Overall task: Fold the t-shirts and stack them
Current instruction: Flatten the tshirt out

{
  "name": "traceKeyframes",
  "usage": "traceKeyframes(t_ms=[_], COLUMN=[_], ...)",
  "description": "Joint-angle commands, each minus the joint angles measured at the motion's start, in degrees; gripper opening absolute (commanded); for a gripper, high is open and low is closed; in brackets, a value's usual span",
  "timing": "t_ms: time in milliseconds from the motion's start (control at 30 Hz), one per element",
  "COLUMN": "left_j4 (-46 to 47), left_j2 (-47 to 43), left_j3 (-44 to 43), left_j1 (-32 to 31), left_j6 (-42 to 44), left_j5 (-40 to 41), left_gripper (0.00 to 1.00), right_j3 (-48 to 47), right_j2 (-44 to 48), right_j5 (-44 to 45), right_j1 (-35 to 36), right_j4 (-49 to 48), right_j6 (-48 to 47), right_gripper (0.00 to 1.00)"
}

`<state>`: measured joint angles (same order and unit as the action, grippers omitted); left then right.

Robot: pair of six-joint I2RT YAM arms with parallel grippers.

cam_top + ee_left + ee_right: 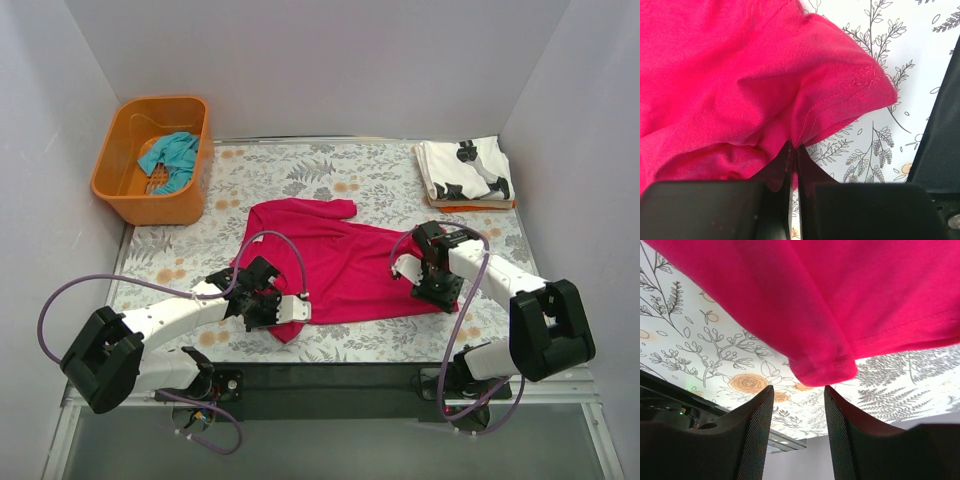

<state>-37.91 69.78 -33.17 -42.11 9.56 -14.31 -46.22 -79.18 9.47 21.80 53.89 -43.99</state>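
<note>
The plain magenta-red cloth t-shirt (335, 255) lay spread on the floral-patterned counter (380, 175), toward its near edge. The left claw (792, 157) was clamped on a fold (fabric bunched there); the right claw (799, 390) stood apart, a shirt corner just beyond its tips.

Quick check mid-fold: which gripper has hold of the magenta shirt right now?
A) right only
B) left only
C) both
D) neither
B: the left gripper is shut on a fold of the magenta shirt, while the right gripper stands open, with the shirt's corner just beyond its fingertips and not gripped.
</note>
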Motion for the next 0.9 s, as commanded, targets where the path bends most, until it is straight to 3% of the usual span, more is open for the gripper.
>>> traceKeyframes(t_ms=[0, 267, 600, 633, 667, 867], left_j4=[-3.7, -3.4, -4.5, -4.2, -4.1, -4.7], left_j2=[1.1, 0.8, -1.0, -1.2, -1.5, -1.5], left_j3=[1.4, 1.4, 2.8, 2.7, 2.1, -4.2], left_j1=[-0.1, 0.0, 0.1, 0.1, 0.1, 5.1], left_j6=[-0.8, -2.9, -4.6, -4.9, -5.1, -9.1], left_j5=[-1.1, -0.7, -0.7, -0.7, -0.8, -3.8], left_gripper=[0.00, 0.00, 0.00, 0.00, 0.00, 0.00], right_j3=[1.9, 6.1, 7.6, 7.5, 7.2, -0.3], right_j2=[-0.9, -6.1, -7.0, -6.7, -5.7, 1.2], right_j5=[-2.1, 0.5, 3.4, 3.5, 3.4, 0.9], right_j1=[-0.3, -0.3, -0.3, -0.3, -0.3, -0.3], right_j4=[0.9, -7.4, -12.4, -12.3, -11.8, -6.8], right_j6=[-2.8, -3.4, -3.6, -3.6, -3.7, -3.6], right_gripper=[0.44, 0.44, 0.15, 0.04, 0.01, 0.01])
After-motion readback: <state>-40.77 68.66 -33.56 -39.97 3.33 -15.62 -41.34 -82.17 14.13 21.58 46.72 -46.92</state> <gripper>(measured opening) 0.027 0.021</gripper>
